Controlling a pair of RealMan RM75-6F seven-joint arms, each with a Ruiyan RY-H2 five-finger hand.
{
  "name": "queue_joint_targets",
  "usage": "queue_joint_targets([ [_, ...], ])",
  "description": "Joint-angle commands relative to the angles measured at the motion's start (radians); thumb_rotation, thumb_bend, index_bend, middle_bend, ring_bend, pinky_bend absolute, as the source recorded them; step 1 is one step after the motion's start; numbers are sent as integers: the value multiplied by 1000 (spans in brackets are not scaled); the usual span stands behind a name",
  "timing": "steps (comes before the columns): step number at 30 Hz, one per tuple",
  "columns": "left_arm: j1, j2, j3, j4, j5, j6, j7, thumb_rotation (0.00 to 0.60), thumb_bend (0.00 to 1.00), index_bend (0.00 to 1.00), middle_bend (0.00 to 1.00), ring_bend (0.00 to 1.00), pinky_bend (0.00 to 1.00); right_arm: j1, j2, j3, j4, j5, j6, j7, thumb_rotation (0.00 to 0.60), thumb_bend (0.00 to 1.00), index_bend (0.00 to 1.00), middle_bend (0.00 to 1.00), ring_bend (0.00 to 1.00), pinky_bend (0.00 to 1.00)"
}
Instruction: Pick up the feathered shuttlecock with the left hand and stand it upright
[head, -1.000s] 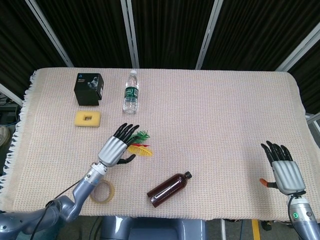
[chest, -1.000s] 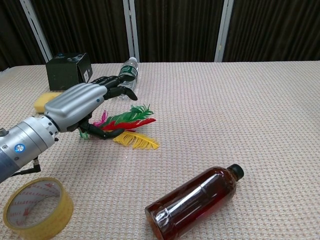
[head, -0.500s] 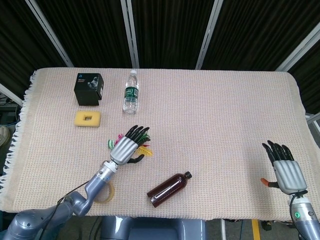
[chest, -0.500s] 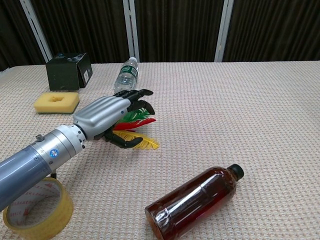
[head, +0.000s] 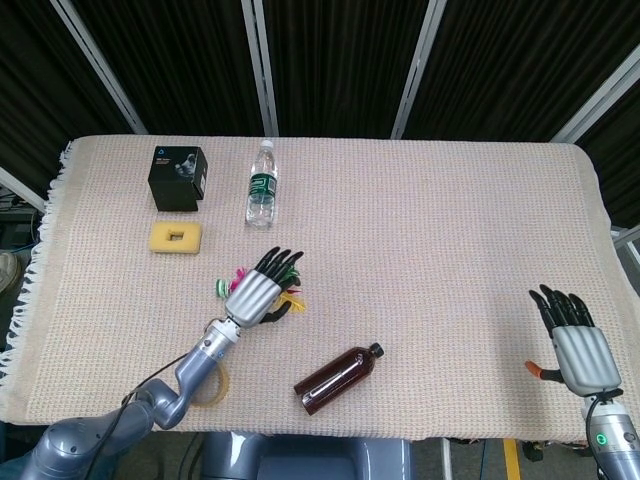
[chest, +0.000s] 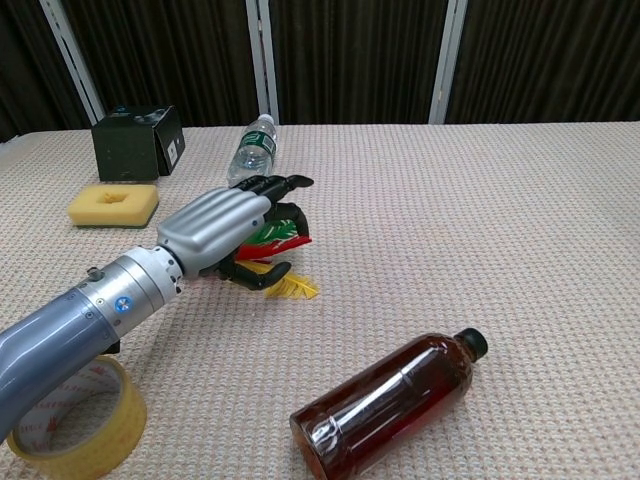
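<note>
The feathered shuttlecock (head: 293, 299) lies on its side on the cloth, its red, green and yellow feathers (chest: 283, 236) poking out from under my left hand. My left hand (head: 257, 294) lies flat over it with the fingers stretched forward and apart. In the chest view the left hand (chest: 214, 229) has its thumb curled down beside the yellow feathers. The shuttlecock's small green base (head: 221, 290) peeks out at the hand's left. I cannot see a firm grip on it. My right hand (head: 577, 341) rests open at the table's near right edge, far from everything.
A brown bottle (head: 337, 379) lies just right of the left forearm, and a tape roll (chest: 75, 420) sits under that arm. Further back are a yellow sponge (head: 175, 237), a black box (head: 178, 177) and a lying water bottle (head: 261, 184).
My left hand has slid right and forward, from beside the shuttlecock to on top of it, hiding most of the feathers. The right hand has drifted slightly toward the near edge.
</note>
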Motion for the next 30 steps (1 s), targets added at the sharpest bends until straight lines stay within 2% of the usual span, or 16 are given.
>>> queue_joint_targets([
  [1,-9,-17,0,28,-5,-8,-2,565,426,366,0,0,0,0,2,-2,0,-3,-2,6,600,4,0,0,0,0],
  [9,-21,-45,8,74,-6,-9,-34,596,545,475,0,0,0,3,0,1,4,2,-8,5,600,4,0,0,0,0],
  [15,-28,-62,11,109,-11,-11,-42,600,548,510,0,0,0,4,2,-1,3,1,-12,11,600,4,0,0,0,0],
  [18,-26,-65,13,117,-10,4,-48,600,565,562,0,0,0,5,2,0,6,2,-15,16,600,4,0,0,0,0],
  [24,4,-39,20,90,10,124,-47,600,616,686,0,0,0,8,1,1,9,5,-21,18,600,4,0,0,0,0],
  [30,61,47,31,-18,17,217,-8,600,625,757,0,0,0,1,3,-4,4,-12,0,15,600,4,0,0,0,0],
])
